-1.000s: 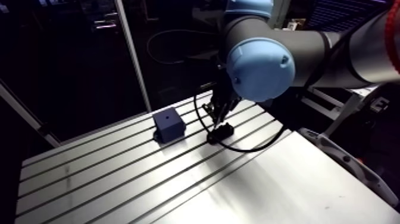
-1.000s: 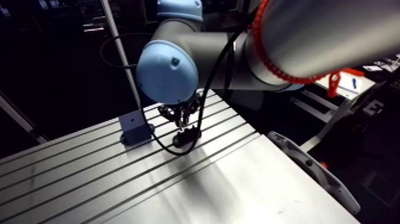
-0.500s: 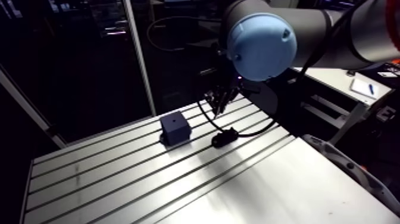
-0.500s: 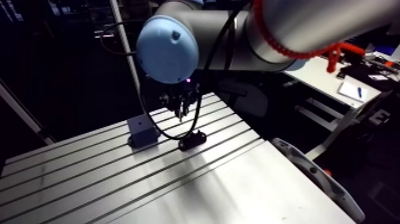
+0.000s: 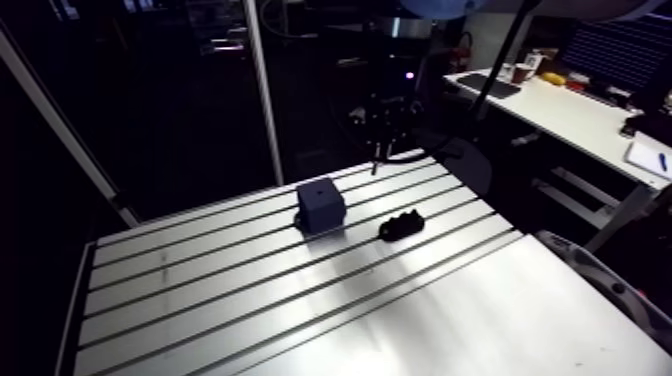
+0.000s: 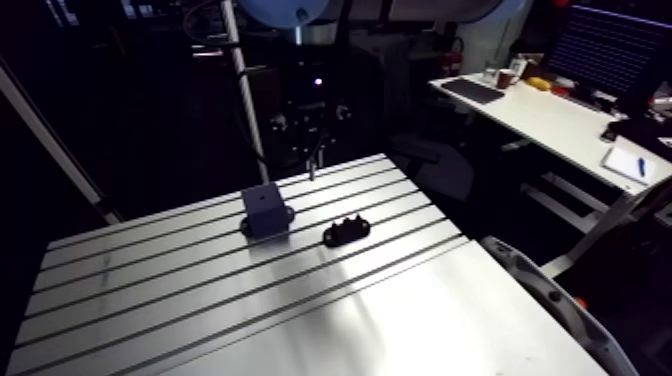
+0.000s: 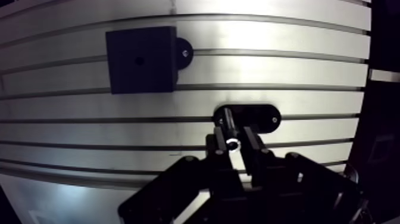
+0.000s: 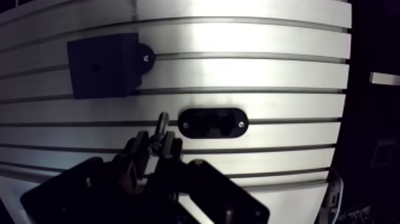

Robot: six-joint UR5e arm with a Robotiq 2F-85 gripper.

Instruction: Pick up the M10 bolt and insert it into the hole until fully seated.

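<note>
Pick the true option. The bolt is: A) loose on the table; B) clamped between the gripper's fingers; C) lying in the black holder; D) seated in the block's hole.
B: in the wrist view the bolt is pinched in the gripper, while the black holder and the hole in the block hold nothing.

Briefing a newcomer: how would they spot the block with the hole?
On the slotted aluminium table sit two dark things. The block is the taller, cube-like one, with a small hole in its top; the holder beside it is low and oval.
</note>
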